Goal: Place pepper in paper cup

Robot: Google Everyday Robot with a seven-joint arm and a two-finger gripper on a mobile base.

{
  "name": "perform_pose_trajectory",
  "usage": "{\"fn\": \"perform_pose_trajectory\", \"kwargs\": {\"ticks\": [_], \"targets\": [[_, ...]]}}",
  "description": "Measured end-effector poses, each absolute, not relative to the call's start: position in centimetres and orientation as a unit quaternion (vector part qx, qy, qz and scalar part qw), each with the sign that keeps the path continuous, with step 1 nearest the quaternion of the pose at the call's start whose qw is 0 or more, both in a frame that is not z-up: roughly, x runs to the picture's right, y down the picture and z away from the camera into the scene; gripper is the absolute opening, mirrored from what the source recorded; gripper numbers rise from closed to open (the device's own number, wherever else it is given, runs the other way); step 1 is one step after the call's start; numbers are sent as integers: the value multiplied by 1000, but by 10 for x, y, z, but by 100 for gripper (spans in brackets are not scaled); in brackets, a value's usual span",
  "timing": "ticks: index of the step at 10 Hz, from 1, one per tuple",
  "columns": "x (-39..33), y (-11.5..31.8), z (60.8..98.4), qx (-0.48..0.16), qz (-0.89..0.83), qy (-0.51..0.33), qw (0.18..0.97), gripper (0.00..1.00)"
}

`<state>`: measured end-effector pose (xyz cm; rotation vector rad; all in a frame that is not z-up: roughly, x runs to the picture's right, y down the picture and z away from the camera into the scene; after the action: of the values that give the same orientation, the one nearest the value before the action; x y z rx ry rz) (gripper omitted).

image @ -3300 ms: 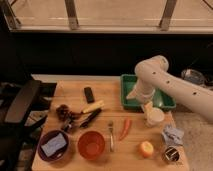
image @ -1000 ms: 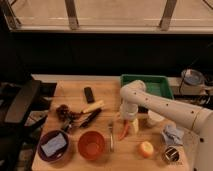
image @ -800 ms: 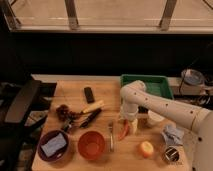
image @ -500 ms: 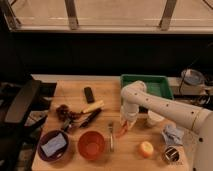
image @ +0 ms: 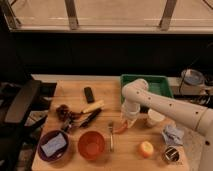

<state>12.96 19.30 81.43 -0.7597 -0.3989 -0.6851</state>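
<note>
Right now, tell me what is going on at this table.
The robot's one arm reaches down over the table, and its gripper is low, right at the upper end of the red pepper. The pepper lies on the wood beside a fork. The paper cup stands upright just to the right of the gripper, with no pepper in it. So the pickup is under way and the placing is not yet done.

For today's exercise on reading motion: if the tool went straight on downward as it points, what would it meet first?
Probably the table top: the tool points down beside the paper cup, with the pepper already in its jaws.
</note>
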Motion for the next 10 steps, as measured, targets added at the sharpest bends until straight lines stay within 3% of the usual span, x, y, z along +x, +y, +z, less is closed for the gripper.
{"fn": "perform_pose_trajectory", "kwargs": {"ticks": [6, 10], "targets": [[198, 113, 754, -325, -252, -147, 900, 0], [265, 104, 745, -331, -185, -99, 920, 0]]}}
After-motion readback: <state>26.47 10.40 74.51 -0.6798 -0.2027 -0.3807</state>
